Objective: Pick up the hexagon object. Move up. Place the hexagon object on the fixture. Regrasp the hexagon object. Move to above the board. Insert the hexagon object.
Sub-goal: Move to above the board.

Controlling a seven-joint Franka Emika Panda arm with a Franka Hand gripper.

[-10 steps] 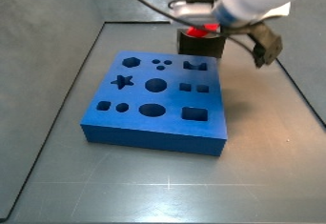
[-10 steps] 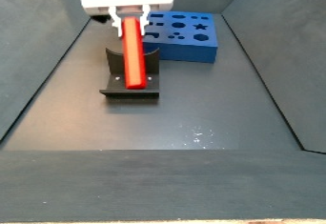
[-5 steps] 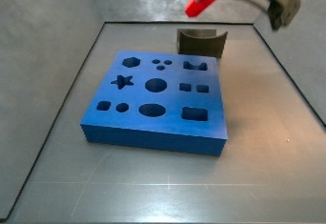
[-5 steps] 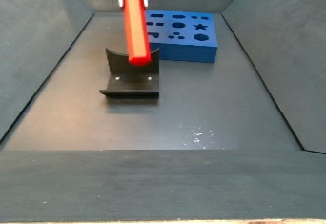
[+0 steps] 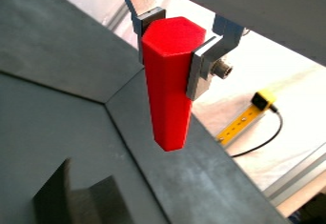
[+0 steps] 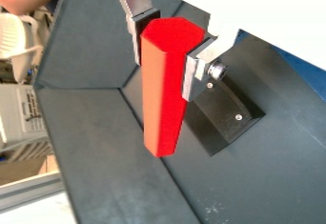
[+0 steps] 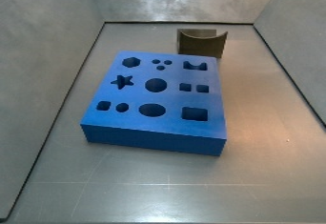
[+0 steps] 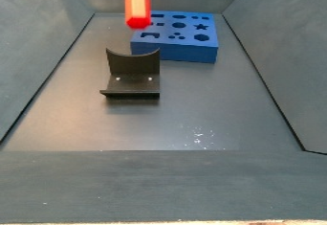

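I see the board [image 7: 159, 104] flat on the floor, its cut-outs all empty; in a side view the fixture [image 7: 201, 43] stands just beyond the board's far edge, at about 1 o'clock from its centre, unoccupied. In a side view [image 8: 132, 73] the curved notch shows bare.

The hexagon object [image 5: 167, 80] hangs at a slant, well above the floor, only its lower end showing in both side views [image 8: 137, 3]. The gripper [image 5: 176, 45] is clamped on the upper end of the peg; silver fingers [image 6: 195, 67] press its opposite faces in both wrist views. The gripper body is out of frame in the side views.

Judgement: regrasp done, transfer to above the board pending.

Risks:
- Grip sits near the top, so a long free length hangs below; any tilt would put the tip off the hole.
- Hexagon needs rotational match; misaligned flats would jam on the rim.
- Pressing while jammed could slide the peg in the pads.
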